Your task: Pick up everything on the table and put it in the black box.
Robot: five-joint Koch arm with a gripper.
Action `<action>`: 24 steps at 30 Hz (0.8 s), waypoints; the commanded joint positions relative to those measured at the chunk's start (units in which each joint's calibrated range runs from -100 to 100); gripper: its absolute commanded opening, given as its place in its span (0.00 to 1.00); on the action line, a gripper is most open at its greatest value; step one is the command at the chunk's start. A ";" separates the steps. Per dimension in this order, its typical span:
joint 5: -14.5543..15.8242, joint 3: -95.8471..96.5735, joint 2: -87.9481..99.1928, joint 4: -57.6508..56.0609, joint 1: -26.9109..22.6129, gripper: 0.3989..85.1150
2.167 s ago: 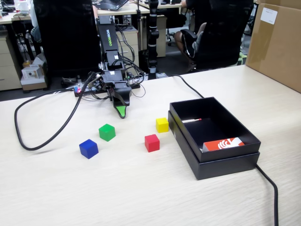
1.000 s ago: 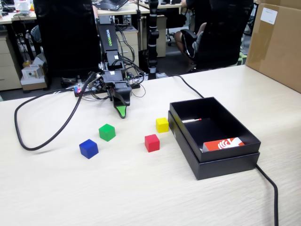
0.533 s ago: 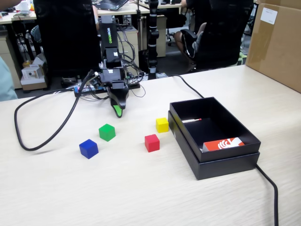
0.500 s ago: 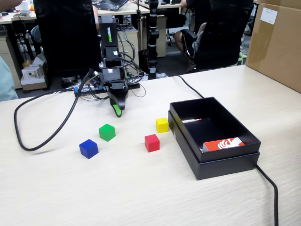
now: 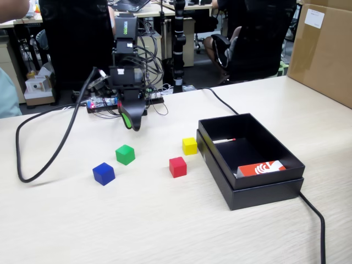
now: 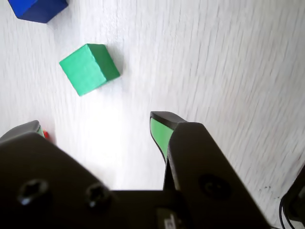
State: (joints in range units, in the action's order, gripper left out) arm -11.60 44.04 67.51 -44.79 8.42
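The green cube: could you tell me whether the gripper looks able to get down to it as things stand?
Probably yes. The gripper hangs open above bare table, and the green cube sits alone just ahead of it, apart from the blue cube.

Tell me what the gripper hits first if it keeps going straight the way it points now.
Probably the bare table, just short of the green cube. The open gripper aims down toward that cube, but depth is unclear.

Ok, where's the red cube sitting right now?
In the fixed view the red cube sits on the table, just left of the black box, with the yellow cube behind it.
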 commanded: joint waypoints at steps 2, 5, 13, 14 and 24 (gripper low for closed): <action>-4.05 -9.77 -9.50 -0.52 1.81 0.52; -4.79 -13.40 -14.55 -0.52 2.20 0.52; -5.57 -16.48 -24.42 -0.52 2.54 0.52; -5.57 -16.85 -25.91 -0.52 2.54 0.51; -5.18 -22.56 -36.81 -0.52 2.54 0.46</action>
State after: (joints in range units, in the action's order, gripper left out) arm -16.97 25.79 30.87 -44.79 10.62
